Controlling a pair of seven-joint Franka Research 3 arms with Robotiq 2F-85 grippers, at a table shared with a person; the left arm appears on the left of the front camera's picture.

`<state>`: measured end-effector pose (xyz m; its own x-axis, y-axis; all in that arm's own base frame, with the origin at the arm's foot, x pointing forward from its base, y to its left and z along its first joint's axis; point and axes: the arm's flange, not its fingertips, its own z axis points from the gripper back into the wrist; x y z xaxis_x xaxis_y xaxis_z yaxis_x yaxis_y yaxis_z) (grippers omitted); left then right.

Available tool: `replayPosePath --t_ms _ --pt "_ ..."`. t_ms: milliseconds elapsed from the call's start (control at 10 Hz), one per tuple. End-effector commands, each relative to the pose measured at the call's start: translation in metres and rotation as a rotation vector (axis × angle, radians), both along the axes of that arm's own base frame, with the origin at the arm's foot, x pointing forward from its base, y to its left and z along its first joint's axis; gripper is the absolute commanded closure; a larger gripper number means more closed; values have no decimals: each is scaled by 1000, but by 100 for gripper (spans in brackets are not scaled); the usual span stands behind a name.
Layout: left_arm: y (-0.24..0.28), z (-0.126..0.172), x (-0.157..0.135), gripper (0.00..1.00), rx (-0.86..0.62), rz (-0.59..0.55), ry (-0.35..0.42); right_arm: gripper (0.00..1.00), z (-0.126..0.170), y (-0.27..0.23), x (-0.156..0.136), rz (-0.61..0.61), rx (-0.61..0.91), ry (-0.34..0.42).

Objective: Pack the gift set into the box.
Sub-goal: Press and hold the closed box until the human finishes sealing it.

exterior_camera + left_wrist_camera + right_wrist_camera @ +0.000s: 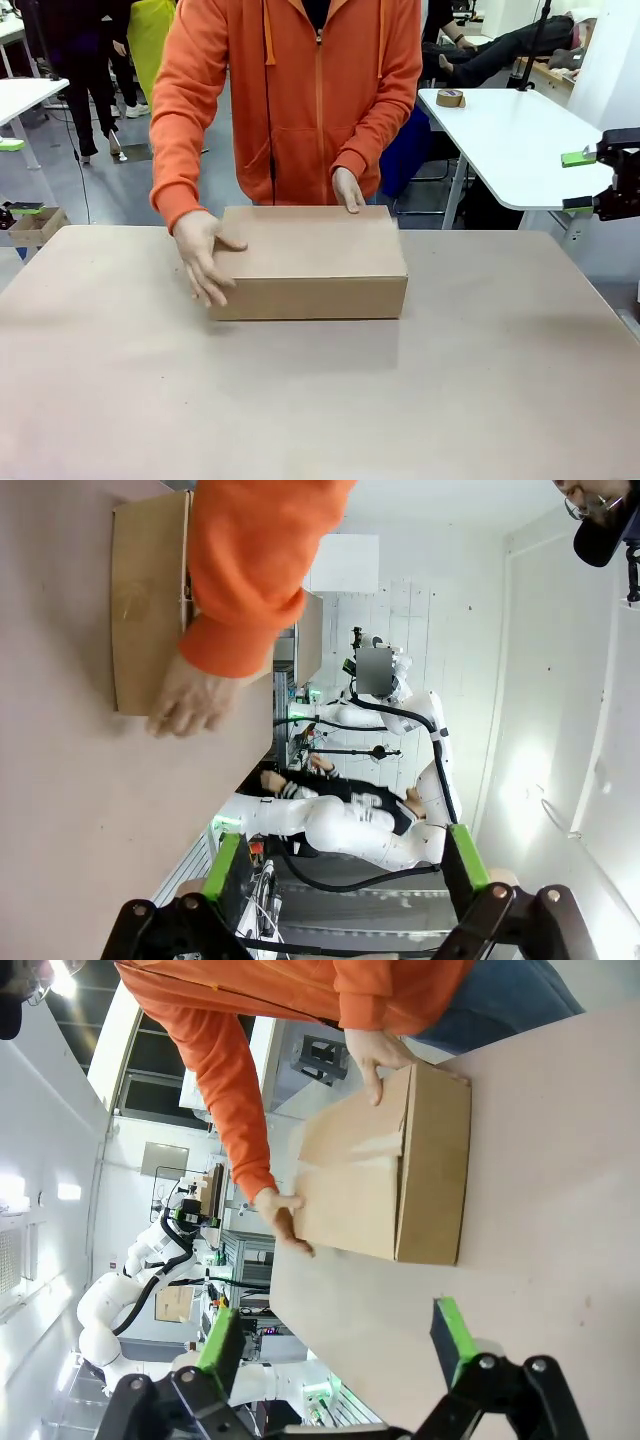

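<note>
Lab or workshop, open-plan. Beige tabletop (480, 400) near; white worktables (510, 140) far left and far right, tape roll (450, 97) on right one; grey floor (120, 190); other people (85, 70) farther back.

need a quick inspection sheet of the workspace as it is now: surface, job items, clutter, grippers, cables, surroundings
surface: matte tan table
job's things: brown cardboard box at mid-table, flaps shut, contents hidden; person's hands on it, one at the end toward the robot's left, the other on its far edge
clutter: nothing seen
grippers: left gripper open, holding nothing; right gripper open, holding nothing, raised beyond the table's right side
cables: thin black cord hanging down the person's orange hoodie
surroundings: white table behind with a tape roll; people farther back
</note>
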<state>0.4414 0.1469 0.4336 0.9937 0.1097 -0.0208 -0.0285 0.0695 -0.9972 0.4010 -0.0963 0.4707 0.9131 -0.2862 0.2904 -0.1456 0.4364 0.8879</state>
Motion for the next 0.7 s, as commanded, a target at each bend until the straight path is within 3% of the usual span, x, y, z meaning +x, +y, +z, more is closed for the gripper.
replayPosePath --t_ms 0,600 --pt "-2 0 -3 0 3 2 -9 0 1 3 0 -7 22 -9" --pt "-2 0 -3 0 3 2 -9 0 1 3 0 -7 22 -9"
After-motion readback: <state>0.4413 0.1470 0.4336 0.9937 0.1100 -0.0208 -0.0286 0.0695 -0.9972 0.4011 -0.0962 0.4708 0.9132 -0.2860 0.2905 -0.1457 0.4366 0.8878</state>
